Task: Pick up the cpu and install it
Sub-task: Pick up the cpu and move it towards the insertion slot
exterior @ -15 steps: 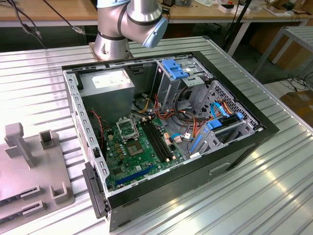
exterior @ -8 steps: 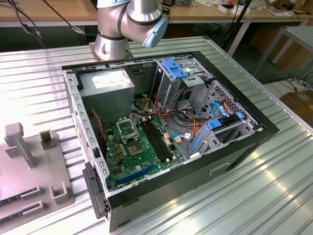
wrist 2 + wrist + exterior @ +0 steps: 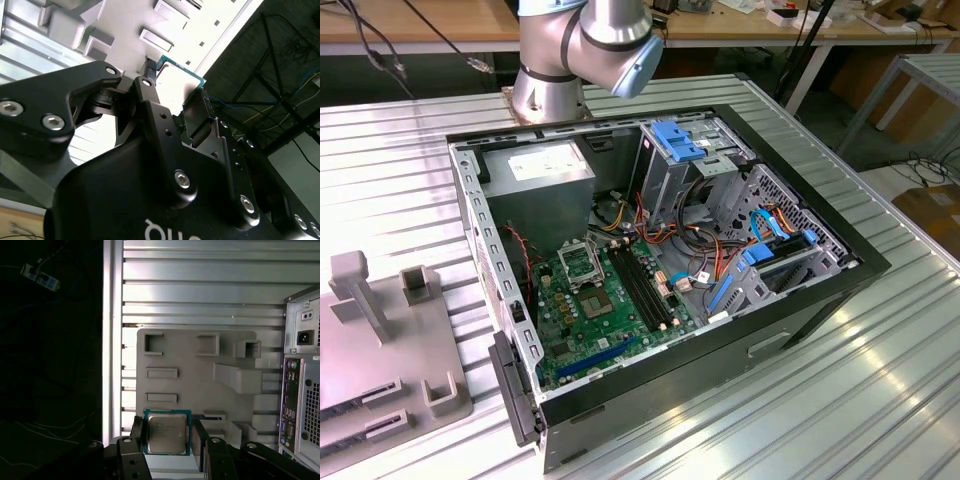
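Pinching cpu (image 3: 166, 432) by two edges in gripper (image 3: 168, 441), grey fixture (image 3: 200, 370) beneath; could slip or skew given slim contact.

**One of Almost Everything, Two Fingers**

The first wrist view shows one cpu (image 3: 166, 432), two black fingers (image 3: 139, 437) and one grey fixture plate (image 3: 200, 375). The exterior view shows one robot arm (image 3: 580, 50), one ribbed metal tabletop (image 3: 880, 400) and one open computer case (image 3: 800, 310). The case holds one green board (image 3: 570, 330), one silver square-framed socket (image 3: 578, 262), one grey square chip (image 3: 597, 302) and one silver power supply box (image 3: 540, 175).
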